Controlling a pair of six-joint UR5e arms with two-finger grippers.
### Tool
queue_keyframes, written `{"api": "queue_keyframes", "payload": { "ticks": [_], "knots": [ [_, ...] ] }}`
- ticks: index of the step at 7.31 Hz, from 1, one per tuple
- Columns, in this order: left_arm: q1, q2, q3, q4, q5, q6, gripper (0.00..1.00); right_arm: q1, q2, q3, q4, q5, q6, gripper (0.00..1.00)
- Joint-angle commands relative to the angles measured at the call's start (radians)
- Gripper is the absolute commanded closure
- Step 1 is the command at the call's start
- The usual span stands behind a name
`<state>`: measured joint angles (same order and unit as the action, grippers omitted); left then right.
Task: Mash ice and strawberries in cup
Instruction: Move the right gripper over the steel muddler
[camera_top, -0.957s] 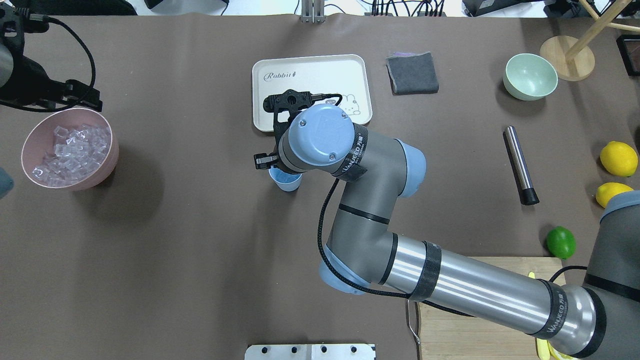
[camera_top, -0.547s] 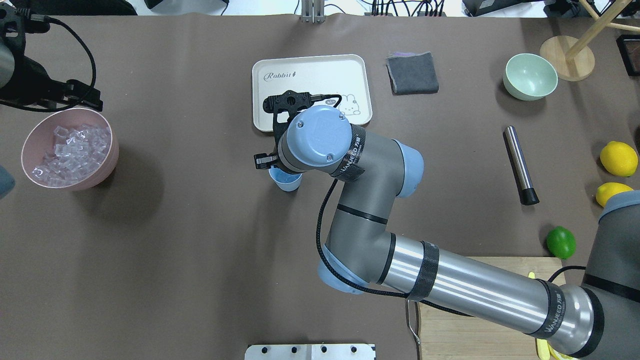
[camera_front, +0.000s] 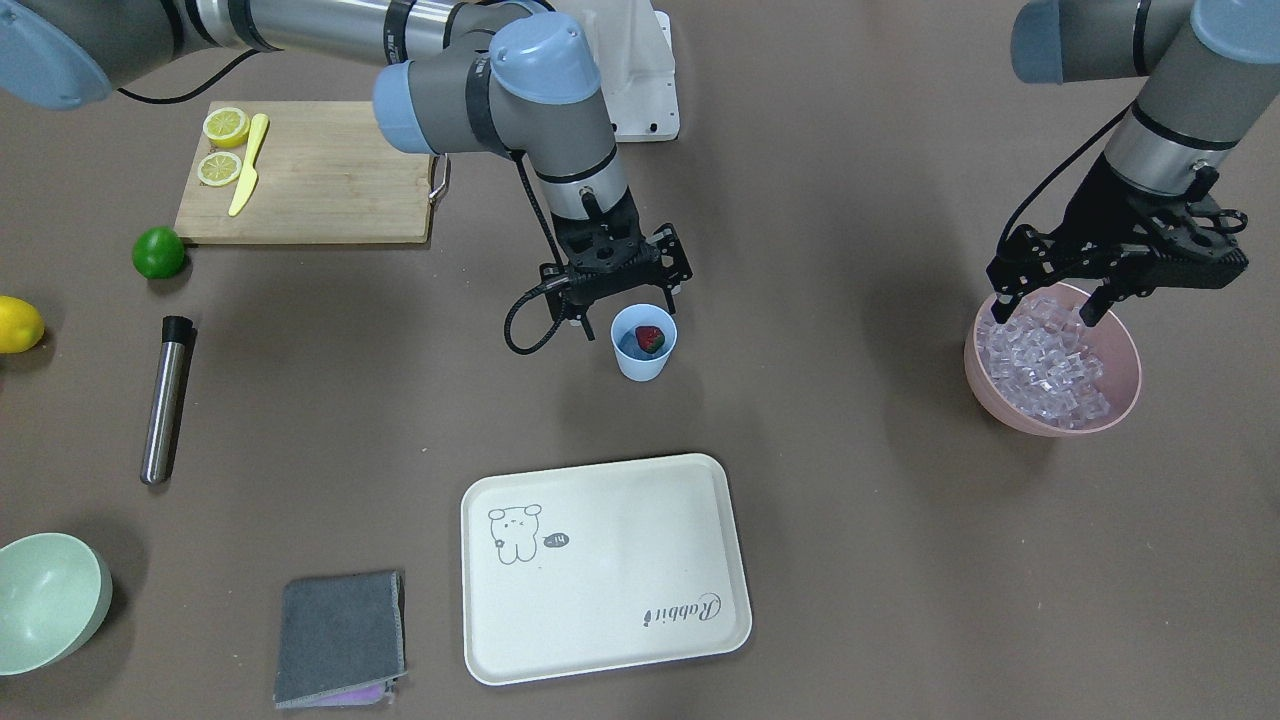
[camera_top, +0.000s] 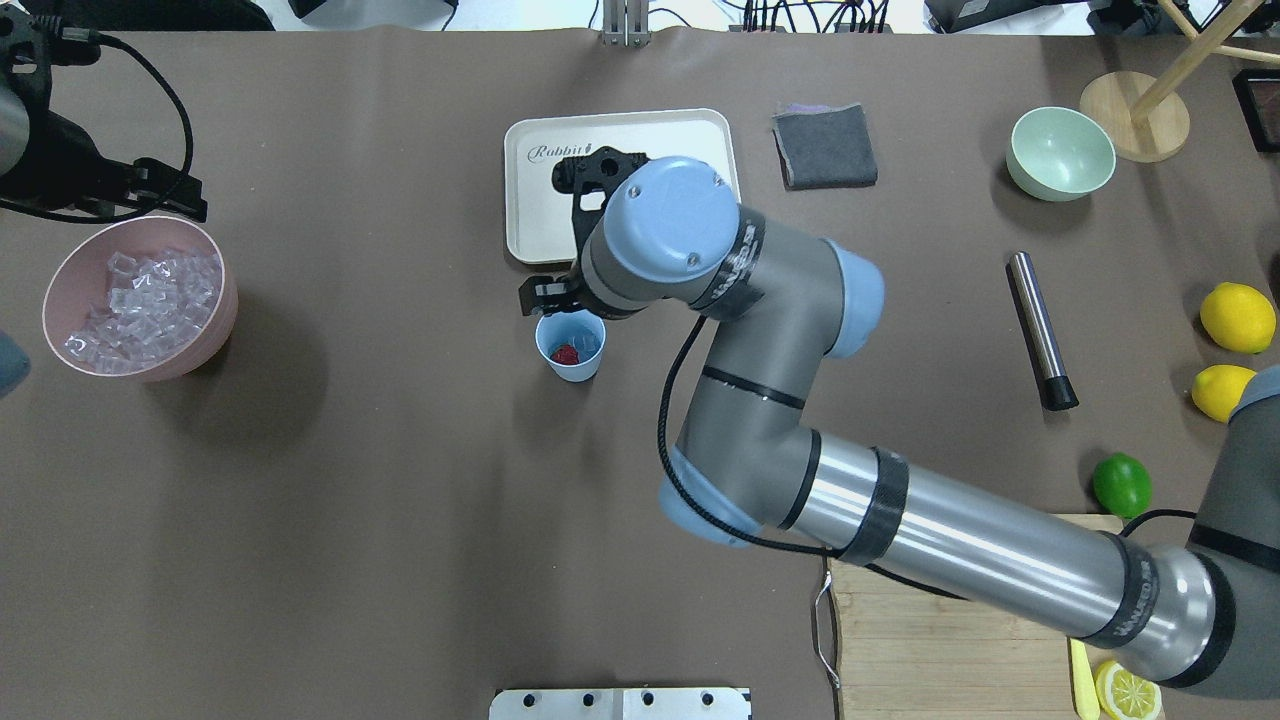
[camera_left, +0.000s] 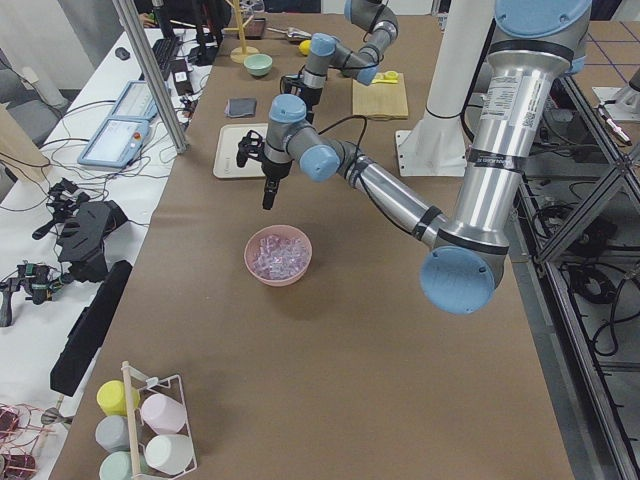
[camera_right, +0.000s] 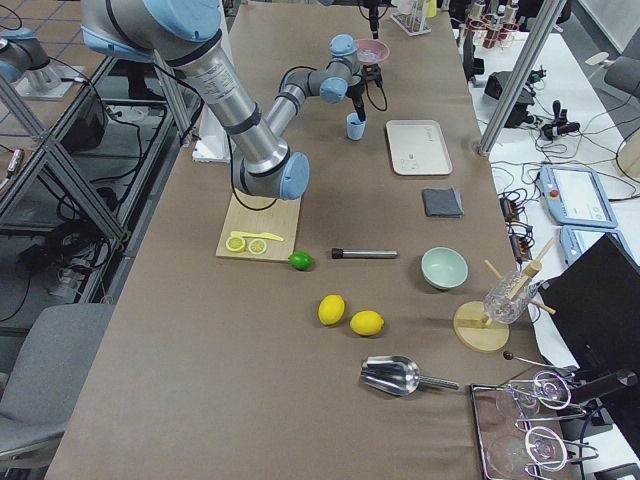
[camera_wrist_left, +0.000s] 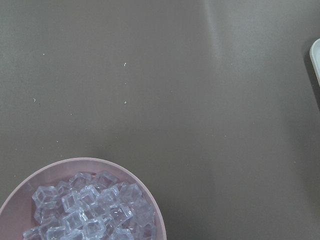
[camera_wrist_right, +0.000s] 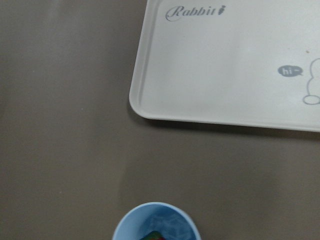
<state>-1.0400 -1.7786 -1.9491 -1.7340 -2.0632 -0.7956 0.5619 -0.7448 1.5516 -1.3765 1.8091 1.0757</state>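
Observation:
The light-blue cup (camera_top: 571, 346) stands mid-table with a red strawberry (camera_top: 566, 354) lying inside it, also clear in the front view as the strawberry (camera_front: 650, 339) in the cup (camera_front: 643, 343). My right gripper (camera_front: 622, 300) hangs open and empty just above and behind the cup's rim. In the right wrist view the cup (camera_wrist_right: 155, 222) sits at the bottom edge. The ice (camera_front: 1045, 370) fills a pink bowl (camera_front: 1130, 400) at the robot's far left. My left gripper (camera_front: 1048, 305) hovers open over that bowl, holding nothing. The left wrist view shows the ice (camera_wrist_left: 90, 210) below.
A cream tray (camera_top: 530, 200) lies just beyond the cup. Further right are a grey cloth (camera_top: 825, 145), a pale green bowl (camera_top: 1060, 153), a metal muddler (camera_top: 1040, 330), two lemons (camera_top: 1237, 317), a lime (camera_top: 1121, 484) and a wooden cutting board (camera_top: 950, 650).
My right wrist has shifted away from the cup toward the tray, uncovering the cup with the strawberry inside. The left arm has stayed put.

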Motion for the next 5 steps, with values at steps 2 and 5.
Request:
{"api": "queue_keyframes", "payload": {
  "ticks": [2,5],
  "knots": [
    [0.0,-0.001,0.007,0.001,0.006,0.001,0.03,0.302,-0.231,0.221,-0.258,0.325,-0.165,0.0],
    [0.002,-0.035,-0.002,0.001,0.006,0.001,0.03,0.441,-0.344,0.122,-0.28,0.349,-0.322,0.0]
  ]
}}
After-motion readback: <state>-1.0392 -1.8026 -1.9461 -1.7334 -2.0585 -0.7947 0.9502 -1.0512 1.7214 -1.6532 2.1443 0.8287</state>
